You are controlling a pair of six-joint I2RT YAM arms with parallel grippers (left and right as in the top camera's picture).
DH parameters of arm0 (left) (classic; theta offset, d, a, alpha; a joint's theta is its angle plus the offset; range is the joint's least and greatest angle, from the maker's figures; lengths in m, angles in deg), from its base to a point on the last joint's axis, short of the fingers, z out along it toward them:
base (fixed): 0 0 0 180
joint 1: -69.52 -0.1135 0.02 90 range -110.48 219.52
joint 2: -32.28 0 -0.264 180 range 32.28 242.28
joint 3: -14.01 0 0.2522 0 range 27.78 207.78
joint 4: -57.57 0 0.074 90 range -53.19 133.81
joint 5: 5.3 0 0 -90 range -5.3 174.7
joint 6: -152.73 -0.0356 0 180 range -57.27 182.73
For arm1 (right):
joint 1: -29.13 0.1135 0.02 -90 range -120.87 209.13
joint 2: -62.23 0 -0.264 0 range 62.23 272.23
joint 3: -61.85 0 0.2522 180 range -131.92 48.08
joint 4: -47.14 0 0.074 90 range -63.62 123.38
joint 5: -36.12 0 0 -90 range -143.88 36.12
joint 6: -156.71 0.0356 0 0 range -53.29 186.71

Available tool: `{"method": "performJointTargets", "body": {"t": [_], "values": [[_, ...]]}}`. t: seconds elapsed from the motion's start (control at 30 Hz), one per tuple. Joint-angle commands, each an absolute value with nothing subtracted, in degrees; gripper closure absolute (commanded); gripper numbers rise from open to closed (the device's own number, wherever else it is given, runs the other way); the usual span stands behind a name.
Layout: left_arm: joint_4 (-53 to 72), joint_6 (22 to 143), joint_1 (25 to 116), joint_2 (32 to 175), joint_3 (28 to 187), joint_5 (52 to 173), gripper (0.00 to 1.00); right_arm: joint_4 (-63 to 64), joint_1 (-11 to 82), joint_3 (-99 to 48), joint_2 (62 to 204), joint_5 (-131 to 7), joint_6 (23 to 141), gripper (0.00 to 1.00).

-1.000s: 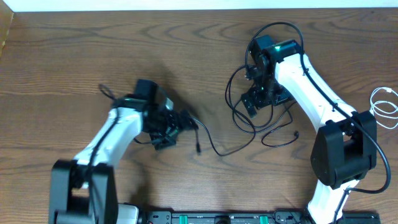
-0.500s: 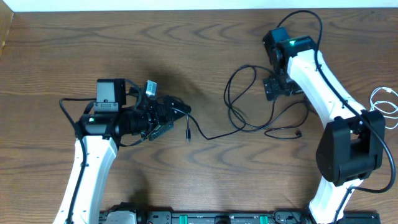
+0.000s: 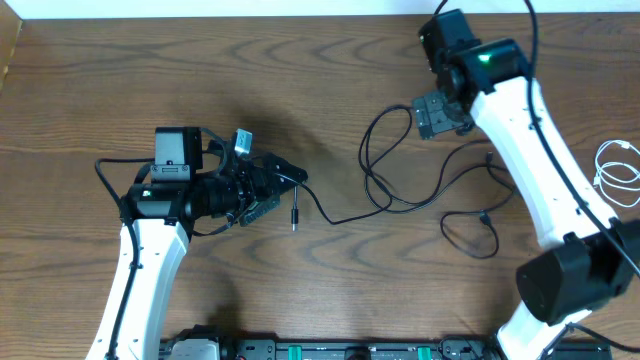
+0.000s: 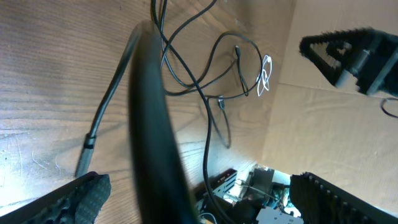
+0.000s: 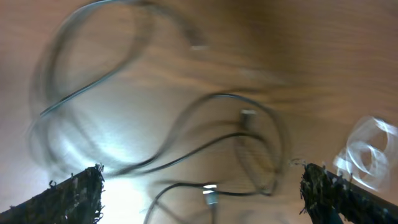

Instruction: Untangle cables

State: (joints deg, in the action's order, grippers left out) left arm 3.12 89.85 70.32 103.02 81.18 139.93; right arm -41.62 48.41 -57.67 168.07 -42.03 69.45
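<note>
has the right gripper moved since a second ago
Yes. In the overhead view the right gripper has moved toward the far edge of the table and slightly to the right.

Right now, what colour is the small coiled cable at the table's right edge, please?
The cable is white, clearest in the overhead view.

The black cables (image 5: 221, 96) are motion-blurred, and the white cable (image 3: 600, 172) runs off the edge.

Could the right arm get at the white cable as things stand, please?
Probably yes: the white cable lies uncovered at the far right, apart from the black cables, and the right gripper is open and empty.
</note>
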Motion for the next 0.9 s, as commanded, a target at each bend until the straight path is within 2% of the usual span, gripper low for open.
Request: {"method": "performJointTargets", "body": {"t": [0.0, 0.13, 0.23, 0.67, 0.87], "values": [[3.6, 93.6, 70.1, 102.8, 82.3, 141.0, 0.02, -43.3, 48.6, -58.6, 166.9, -68.0, 53.8, 0.01], [6.1, 100.6, 69.2, 102.8, 82.3, 141.0, 0.02, -46.2, 48.6, -57.9, 166.9, -79.8, 45.4, 0.01], [7.2, 106.5, 67.2, 102.8, 82.3, 141.0, 0.02, -46.1, 48.6, -56.8, 167.0, -80.8, 48.4, 0.01], [7.2, 108.7, 65.0, 102.8, 82.3, 141.1, 0.02, -27.8, 50.9, -35.6, 167.1, -84.1, 92.3, 0.01], [6.9, 107.9, 65.0, 102.8, 82.3, 141.1, 0.02, -23.1, 52.9, -29.7, 167.1, -84.5, 100.6, 0.01]]}}
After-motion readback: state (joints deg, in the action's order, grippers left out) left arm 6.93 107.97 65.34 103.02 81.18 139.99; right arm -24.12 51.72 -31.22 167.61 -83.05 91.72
